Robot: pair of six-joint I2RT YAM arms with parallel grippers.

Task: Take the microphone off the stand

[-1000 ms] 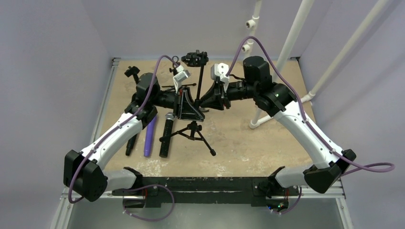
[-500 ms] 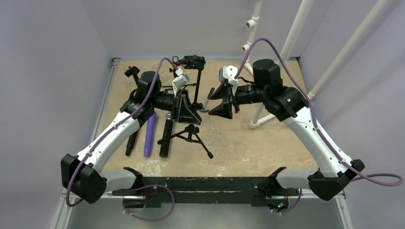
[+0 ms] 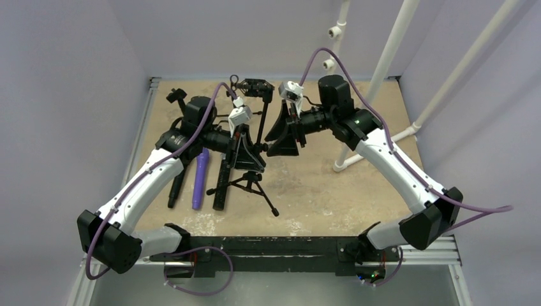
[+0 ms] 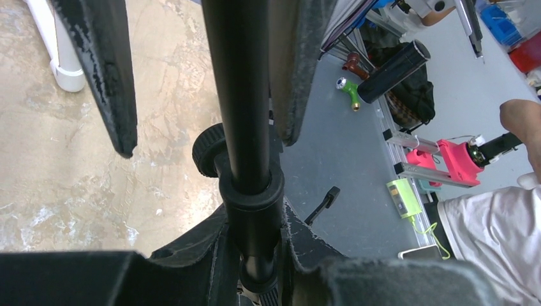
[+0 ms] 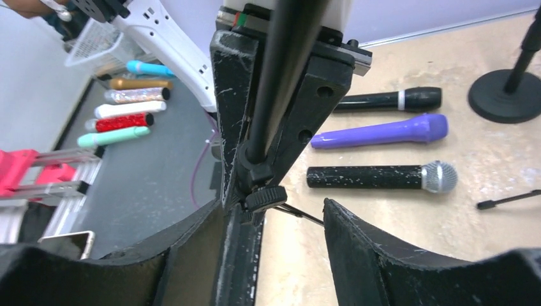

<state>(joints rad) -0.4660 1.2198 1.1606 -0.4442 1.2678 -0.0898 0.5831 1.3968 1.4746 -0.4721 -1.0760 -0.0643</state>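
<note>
Stand pole pinched by left fingers; right fingers spread, near it.

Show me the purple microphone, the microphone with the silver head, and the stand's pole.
purple microphone (image 5: pixel 383 132): right wrist view, middle of its body.
silver-headed microphone (image 5: pixel 376 176): right wrist view, middle of its black handle.
stand pole (image 4: pixel 236 95): left wrist view, on the shaft above the collar.
</note>
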